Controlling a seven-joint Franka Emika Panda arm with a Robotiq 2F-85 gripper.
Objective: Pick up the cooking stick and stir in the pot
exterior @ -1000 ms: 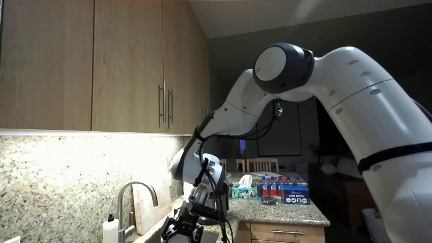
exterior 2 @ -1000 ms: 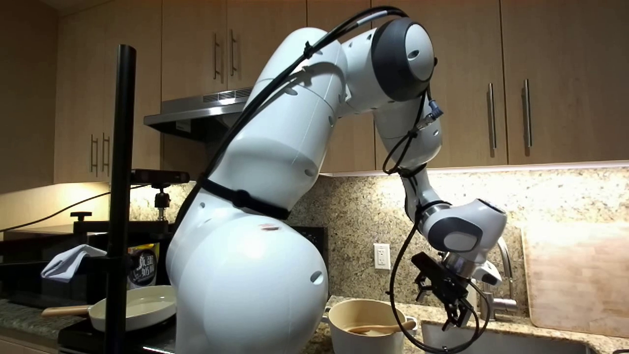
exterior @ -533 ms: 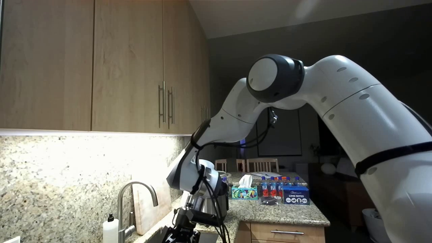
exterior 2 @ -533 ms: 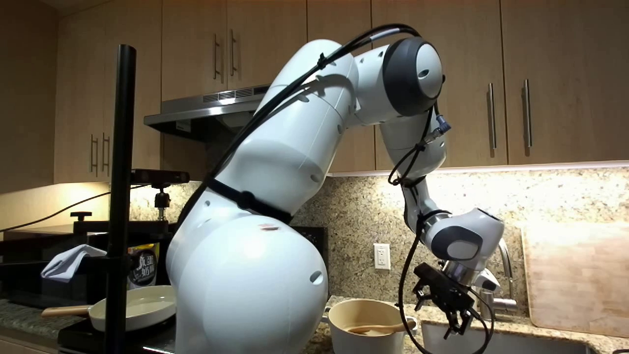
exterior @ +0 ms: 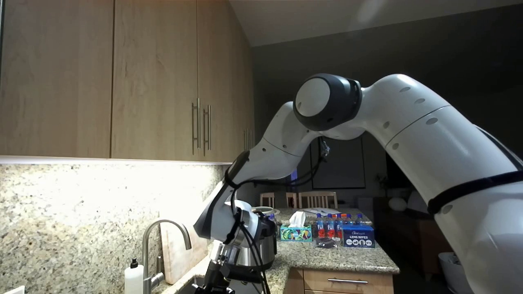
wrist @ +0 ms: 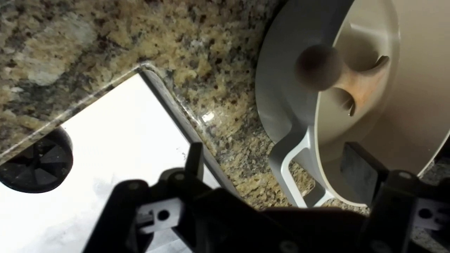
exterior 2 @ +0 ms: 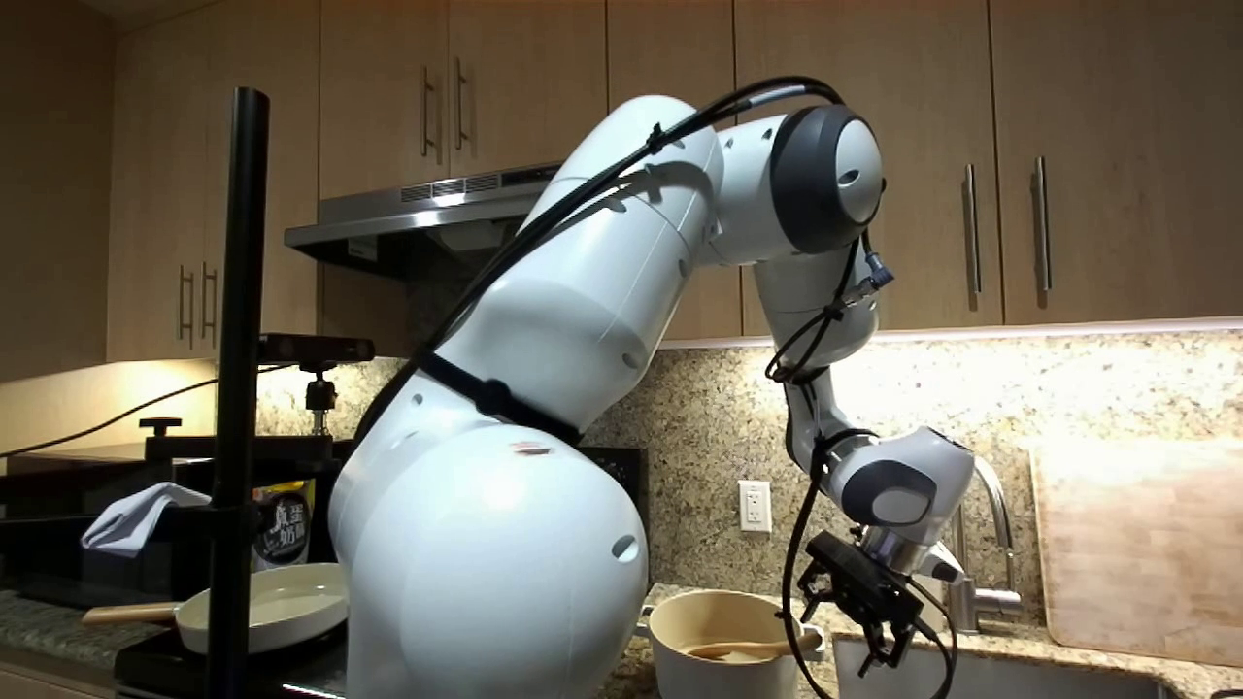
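Observation:
The pot (exterior 2: 723, 678), pale grey outside and cream inside with side handles, stands on the counter beside the sink. In it lies the wooden cooking stick (exterior 2: 762, 649), leaning on the rim; in the wrist view its round end (wrist: 318, 68) juts out over the pot wall (wrist: 277, 80). My gripper (wrist: 277, 167) is open with nothing between its fingers. It hangs above the counter, one finger (wrist: 194, 160) over the sink edge and the opposite one over the pot's opening. An exterior view puts the gripper (exterior 2: 837, 641) just right of the pot, apart from the stick.
The sink (wrist: 133, 123) borders the pot's counter strip. Behind the gripper rise the faucet (exterior 2: 995, 600) and a cutting board (exterior 2: 1136, 544). A soap bottle (exterior: 134, 279) stands near the faucet. A cable (exterior 2: 791, 582) loops down from the arm in front of the pot's side.
The whole arm has come down. In an exterior view the gripper has sunk and shifted left toward the pot; pot and stick have not moved. The fingers stay apart.

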